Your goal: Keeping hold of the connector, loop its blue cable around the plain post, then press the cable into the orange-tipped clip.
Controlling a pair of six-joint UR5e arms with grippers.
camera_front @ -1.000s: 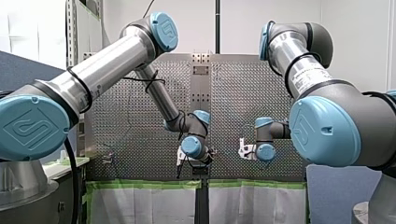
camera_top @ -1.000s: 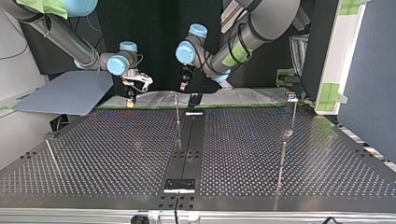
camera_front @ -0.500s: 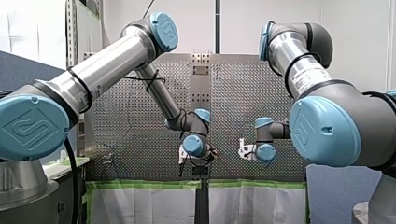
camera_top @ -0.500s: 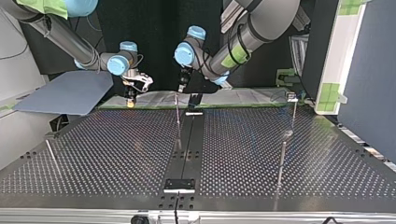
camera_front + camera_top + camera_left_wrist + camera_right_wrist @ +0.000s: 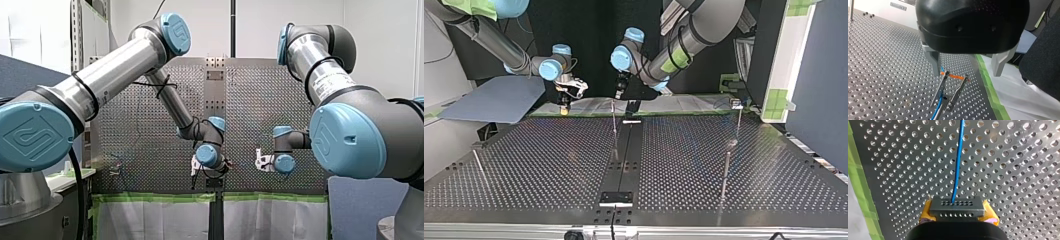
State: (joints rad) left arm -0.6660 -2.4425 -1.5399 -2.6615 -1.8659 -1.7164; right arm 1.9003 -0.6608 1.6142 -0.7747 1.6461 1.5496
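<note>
My right gripper [image 5: 958,215] is clamping the connector [image 5: 957,207] between its yellow pads [image 5: 926,213], the jaws drawn in narrow on its two sides. The cable [image 5: 958,167], blue, is leaving the connector's face and running straight ahead of those jaws over the table [image 5: 1010,170]. Green tape [image 5: 860,190] is lining the table's edge off to one side. My left gripper [image 5: 967,72] is hanging with its metal fingers [image 5: 935,62] spread wide, holding nothing. The clip [image 5: 948,100] is standing just below and between those jaws, with the orange band [image 5: 953,75] across its tips close under the fingertips. The cable is passing the clip's base and rising along the prong nearer one finger. I cannot tell whether it is seated.
</note>
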